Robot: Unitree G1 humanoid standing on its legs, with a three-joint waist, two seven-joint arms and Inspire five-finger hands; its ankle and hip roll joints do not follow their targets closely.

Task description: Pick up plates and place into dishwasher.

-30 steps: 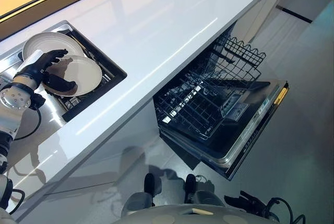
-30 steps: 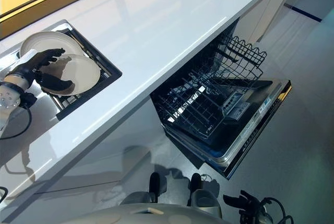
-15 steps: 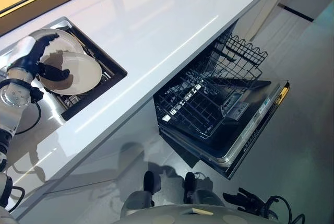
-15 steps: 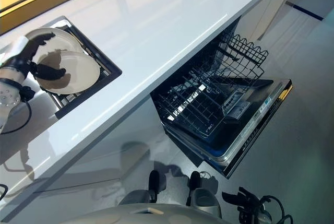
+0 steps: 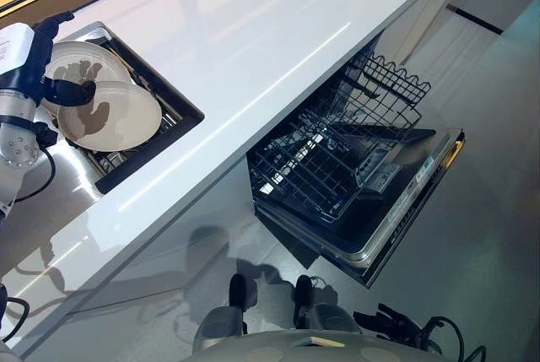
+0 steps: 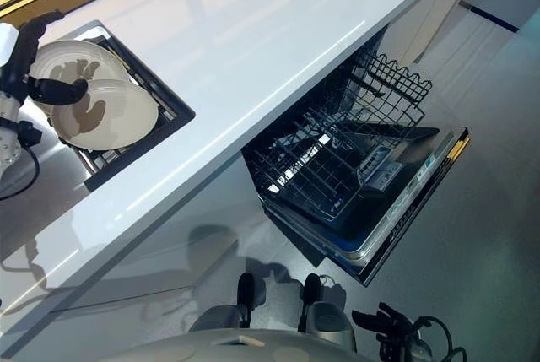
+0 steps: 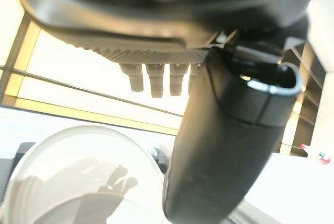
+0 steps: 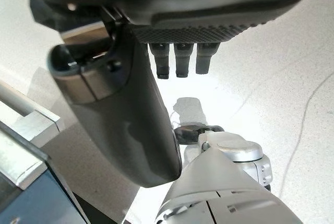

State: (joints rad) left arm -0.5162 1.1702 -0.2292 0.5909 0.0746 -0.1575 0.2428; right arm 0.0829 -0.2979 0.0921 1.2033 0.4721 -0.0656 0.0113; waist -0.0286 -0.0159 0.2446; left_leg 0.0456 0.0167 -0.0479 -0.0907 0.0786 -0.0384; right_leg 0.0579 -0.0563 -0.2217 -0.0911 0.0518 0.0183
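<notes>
Bright overhead light is glaring in streaks off the white countertop [image 5: 253, 33]. Left hand [image 5: 38, 67] is casting crisp shadows on the plates [image 5: 110, 113]. Wrist views are blowing out behind the backlit thumbs.

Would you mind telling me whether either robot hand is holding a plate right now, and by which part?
Nothing is held. The left robot hand hovers open above the two plates in the sink; the right robot hand hangs open, low by the floor.
</notes>
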